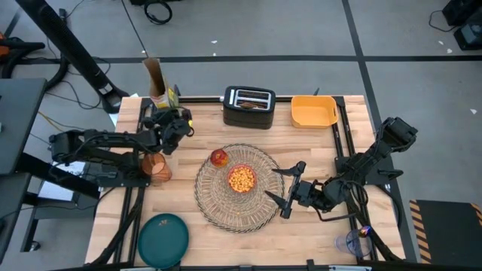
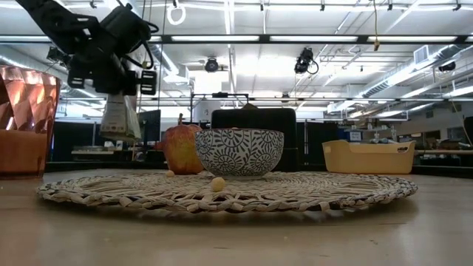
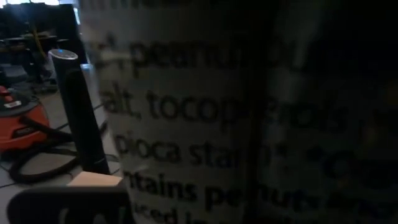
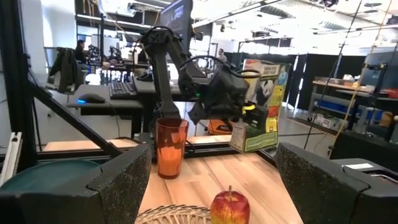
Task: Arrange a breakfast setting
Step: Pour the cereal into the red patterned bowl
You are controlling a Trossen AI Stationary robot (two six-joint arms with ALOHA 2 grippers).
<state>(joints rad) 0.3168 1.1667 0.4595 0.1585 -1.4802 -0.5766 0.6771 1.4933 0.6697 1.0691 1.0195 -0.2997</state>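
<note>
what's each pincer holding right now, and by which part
Left pincer grips the cereal box by its middle part, off the table. Right pincer holds nothing.

In the left wrist view almost the whole picture is filled by the printed side of a cereal box (image 3: 205, 124), seen so close that its text is blurred and only fragments of words can be read; a dark finger of the left gripper shows at the lower left. In the low view the orange cup (image 2: 26, 122) is cut off by the left edge, and the contents of the patterned bowl (image 2: 239, 151) are hidden behind its rim. In the right wrist view the plate (image 4: 46, 171) is largely covered by a finger (image 4: 115, 186), and the placemat (image 4: 177, 214) is cut off by the lower edge.
</note>
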